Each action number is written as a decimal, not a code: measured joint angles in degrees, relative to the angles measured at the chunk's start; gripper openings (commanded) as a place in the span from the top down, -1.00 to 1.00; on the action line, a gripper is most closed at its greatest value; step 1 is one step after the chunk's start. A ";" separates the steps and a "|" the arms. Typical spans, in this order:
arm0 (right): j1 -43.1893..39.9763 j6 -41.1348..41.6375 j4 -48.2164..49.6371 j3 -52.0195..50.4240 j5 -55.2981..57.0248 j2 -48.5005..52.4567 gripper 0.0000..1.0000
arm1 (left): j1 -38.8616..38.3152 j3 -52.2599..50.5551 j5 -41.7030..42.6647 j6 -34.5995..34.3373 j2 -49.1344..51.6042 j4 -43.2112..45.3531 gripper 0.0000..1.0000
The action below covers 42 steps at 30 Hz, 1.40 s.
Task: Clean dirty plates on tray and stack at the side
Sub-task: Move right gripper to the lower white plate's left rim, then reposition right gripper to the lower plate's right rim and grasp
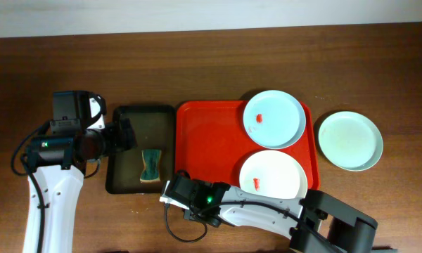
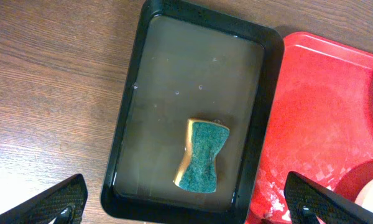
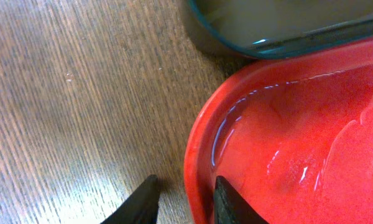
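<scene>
While one clean plate (image 1: 349,140) sits on the table (image 1: 197,70) just right of the red tray (image 1: 204,140), overhead shows 2 more plates (image 1: 273,119) on that tray's right half, one behind the other, each w/ a small red smear (image 1: 260,117), so I'd judge the job approx. a third done and btwn plates. Same view: left pincer (image 1: 124,133) hangs over the left edge of the dark tray (image 1: 144,126), where the sponge (image 1: 150,164) lies near the front; right pincer (image 1: 176,186) is at the red tray's front-left corner, well away from both dirty plates. Left wrist view: jaws spread as wide as they go, nothing in them, sponge directly below in shallow water, lying flat w/ green scrub face up. Right wrist view: fingers (image 3: 143,202) narrowly apart, straddling the red rim, one over bare wood, other over the wet tray floor; can't tell if they're actually clamped on the rim or just around it. Next move, prob.: right pincer closes on the red rim, then lets go and moves off while the left arm stays still; later the left drops, lines its jaws across the sponge's narrow waist and closes, then carries it over to the nearer smeared plate.
</scene>
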 measured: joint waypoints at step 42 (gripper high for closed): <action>-5.79 13.62 -13.14 4.44 -0.57 -16.85 -0.97 | 0.00 0.00 0.02 0.00 0.00 -0.04 -0.98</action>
